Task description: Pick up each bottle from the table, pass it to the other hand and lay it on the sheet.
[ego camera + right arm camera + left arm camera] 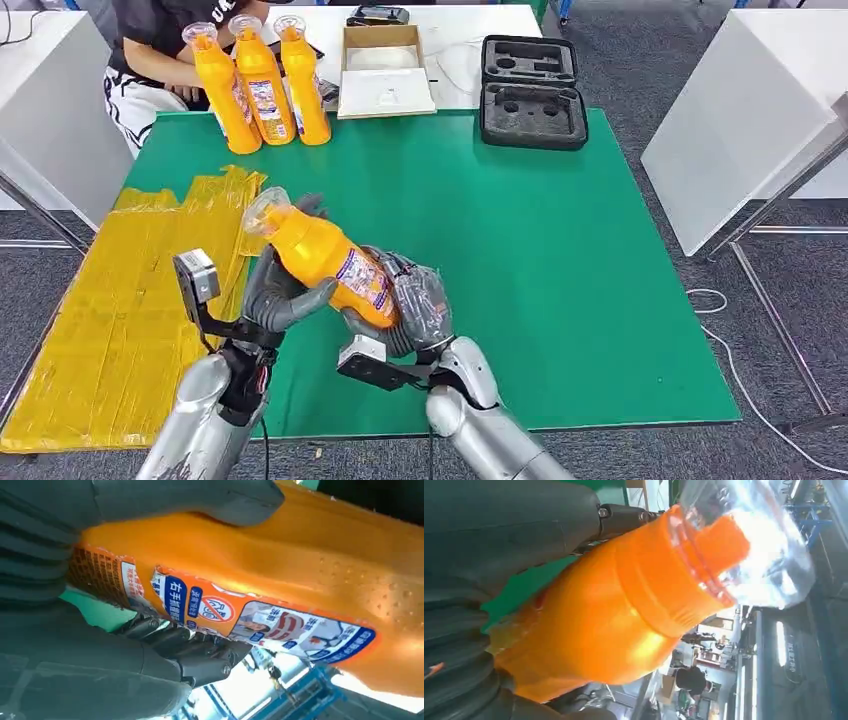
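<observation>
Head view shows an orange bottle (322, 262) held tilted above the near left part of the green table (560, 280), with both hands on it at once: the left hand (283, 292) grips the upper body just below the clear cap, while the right hand (412, 308) wraps the labelled lower half. In the left wrist view the thick thumb (514, 520) lies along the bottle's shoulder, and in the right wrist view fingers (190, 650) press under the label. I judge this to be the hand-over itself, with neither hand yet letting go. The yellow sheet (120, 310) lies to the left, partly over the table's edge, and no bottle rests on it. Three more orange bottles (262, 85) stand upright at the far left of the table, in front of a seated person (150, 60), so most of the task remains.
</observation>
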Robot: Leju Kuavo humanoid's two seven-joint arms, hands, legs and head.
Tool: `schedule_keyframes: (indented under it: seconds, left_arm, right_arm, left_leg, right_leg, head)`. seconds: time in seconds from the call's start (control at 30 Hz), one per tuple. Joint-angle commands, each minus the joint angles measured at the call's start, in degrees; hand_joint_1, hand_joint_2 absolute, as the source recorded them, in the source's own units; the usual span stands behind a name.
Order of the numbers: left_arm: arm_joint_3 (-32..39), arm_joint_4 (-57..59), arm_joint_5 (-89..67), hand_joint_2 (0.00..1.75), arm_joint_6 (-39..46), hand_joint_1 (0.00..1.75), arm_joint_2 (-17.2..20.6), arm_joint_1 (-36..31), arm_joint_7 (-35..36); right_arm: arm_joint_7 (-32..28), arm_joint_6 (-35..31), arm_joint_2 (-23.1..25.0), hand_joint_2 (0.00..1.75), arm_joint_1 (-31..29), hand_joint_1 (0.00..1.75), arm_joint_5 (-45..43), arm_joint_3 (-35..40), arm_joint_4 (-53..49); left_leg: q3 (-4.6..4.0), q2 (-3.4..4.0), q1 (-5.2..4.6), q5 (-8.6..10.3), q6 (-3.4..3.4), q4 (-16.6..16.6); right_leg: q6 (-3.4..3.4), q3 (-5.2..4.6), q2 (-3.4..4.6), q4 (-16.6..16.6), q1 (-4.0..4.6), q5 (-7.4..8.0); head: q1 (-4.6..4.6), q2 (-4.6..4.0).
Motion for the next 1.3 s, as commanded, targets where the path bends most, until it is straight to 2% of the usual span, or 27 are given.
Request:
schedule_keyframes:
  seconds: [0.03,0.6,0.73,0.77,0.8,0.9,1.3]
  left_arm:
    - [-0.9,3.0,0.5,1.75,0.2,0.0,1.5,-2.0,0.3]
    - [-0.1,2.0,0.6,1.75,0.4,0.0,1.6,-2.0,0.3]
    - [-0.1,1.9,0.5,1.75,0.1,0.0,1.5,-1.6,0.3]
    - [-0.3,1.8,0.0,1.75,-0.2,0.26,1.6,-1.4,0.2]
    - [-0.4,1.8,-0.7,1.75,-0.5,1.38,1.6,-1.1,-0.2]
    - [-0.5,1.6,-1.5,1.75,-0.9,1.71,1.6,-0.9,-0.7]
    - [0.1,1.5,-2.1,1.75,-1.3,1.75,1.5,-1.3,-0.5]
  right_arm:
    - [-0.3,2.0,-0.1,1.75,-2.8,1.75,-1.0,3.9,5.9]
    - [-0.9,2.3,0.2,1.75,-4.3,1.75,-2.0,4.7,6.9]
    - [-1.2,2.1,0.3,1.75,-4.7,1.75,-2.8,5.1,7.6]
    - [-1.3,1.8,0.4,1.75,-4.9,1.75,-3.1,5.3,8.1]
    - [-1.5,1.5,0.4,1.75,-5.2,1.75,-3.5,5.6,8.7]
    - [-1.6,0.8,0.4,1.75,-5.6,1.75,-3.9,5.5,9.1]
    - [-1.1,0.2,0.1,1.75,-6.4,1.75,-4.7,5.5,8.9]
  left_leg:
    - [0.31,0.07,0.04,-0.13,-0.16,0.0]
    - [0.09,0.05,0.01,-0.04,-0.08,0.0]
    - [0.29,0.12,0.05,-0.15,-0.17,0.1]
    - [0.38,0.14,0.06,-0.2,-0.21,0.1]
    - [0.3,0.14,0.05,-0.16,-0.17,0.1]
    - [0.24,0.13,0.04,-0.11,-0.14,0.0]
    - [0.19,0.1,0.02,-0.1,-0.13,0.0]
  right_leg:
    - [-0.04,0.34,-0.07,0.0,0.05,-0.12]
    - [-0.02,0.12,-0.02,0.0,0.02,-0.03]
    - [-0.04,0.33,-0.03,0.0,0.06,-0.13]
    - [-0.06,0.43,-0.03,0.0,0.08,-0.17]
    - [-0.05,0.34,-0.01,0.0,0.06,-0.13]
    - [-0.04,0.27,0.01,0.0,0.05,-0.08]
    - [-0.03,0.22,-0.01,0.0,0.03,-0.08]
  head:
    - [0.0,0.0]
    - [0.0,0.0]
    - [0.0,0.0]
    - [0.0,0.0]
    - [0.0,0.0]
    - [0.02,0.0]
    - [0.02,0.0]
